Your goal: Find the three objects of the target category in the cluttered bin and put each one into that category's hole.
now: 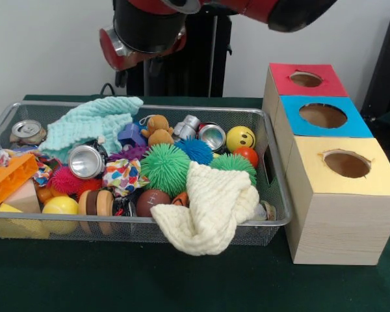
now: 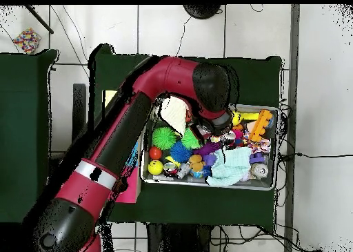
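A wire mesh bin (image 1: 281, 195) holds a heap of toys. Among them are three crushed cans (image 1: 27, 130) (image 1: 86, 160) (image 1: 212, 136), a green spiky ball (image 1: 165, 168), a blue spiky ball (image 1: 196, 150), a yellow smiley ball (image 1: 240, 138), a small teddy bear (image 1: 159, 129) and an orange brick (image 1: 10, 180). To the right stand three boxes with holes: red (image 1: 305, 79), blue (image 1: 323, 116) and yellow (image 1: 346, 164). The arm (image 1: 143, 36) hangs above the bin's front half. In the overhead view its end, with the gripper (image 2: 215, 127), sits over the bin's edge.
A mint cloth (image 1: 91, 123) covers the bin's back left. A cream knitted cloth (image 1: 211, 208) drapes over the front rim. A small football (image 1: 153, 203), a wooden ring (image 1: 99, 203) and a yellow ball (image 1: 60, 207) lie along the front. Green cloth covers the table (image 1: 117, 279).
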